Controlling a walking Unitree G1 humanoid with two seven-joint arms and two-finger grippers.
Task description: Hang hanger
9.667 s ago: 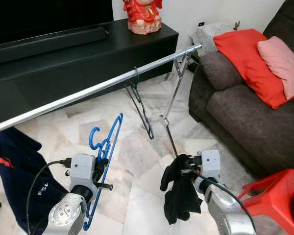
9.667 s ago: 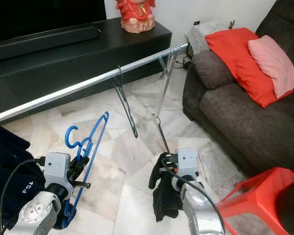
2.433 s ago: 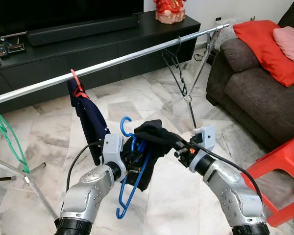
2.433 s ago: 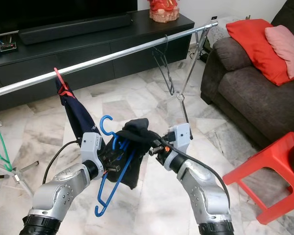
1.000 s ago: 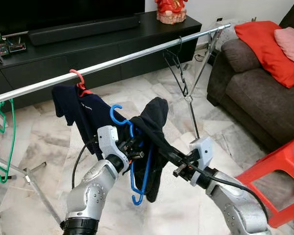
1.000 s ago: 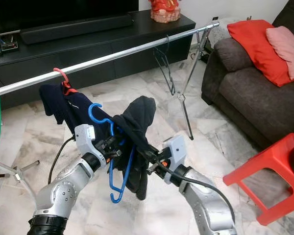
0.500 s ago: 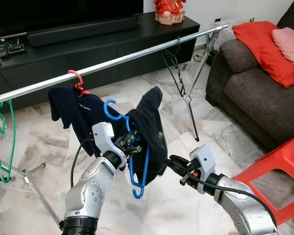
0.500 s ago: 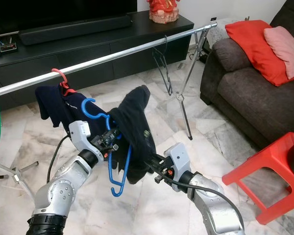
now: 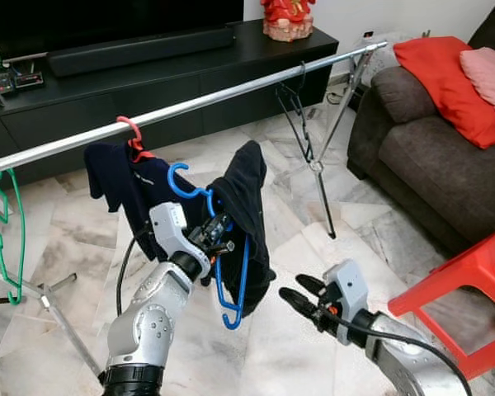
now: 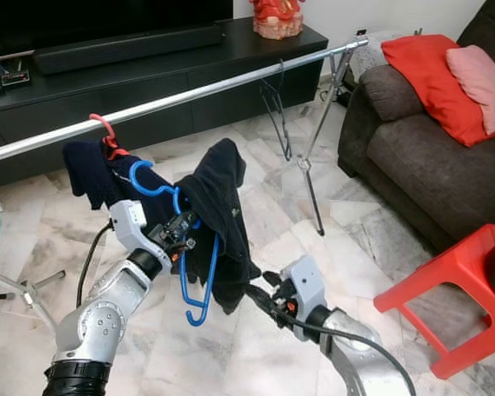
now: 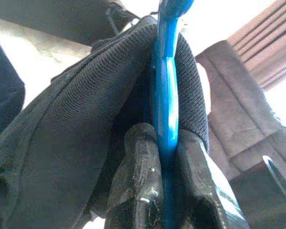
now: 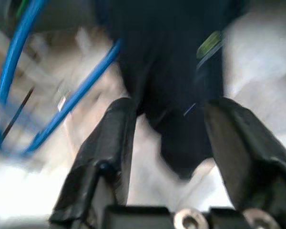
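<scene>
Left pincer [image 9: 220,233] grips the blue hanger [image 9: 231,285] below the rail [image 9: 231,92]; right pincer [image 9: 301,294] spread wide over marble floor [image 9: 289,355].

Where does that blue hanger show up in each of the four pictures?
Left eye view: blue hanger left of centre, pinched by the left claw.
Right eye view: left of centre, under the rail.
Left wrist view: a blue strip between the black fingers.
Right wrist view: blurred blue bars.
Shared landmark: the black garment draped over it.

Before me lies a pale marble floor [image 9: 74,239], a long black TV cabinet [image 9: 148,91] behind, a dark brown fabric sofa [image 9: 429,173] and red plastic stool [image 9: 462,289] to my right.
</scene>
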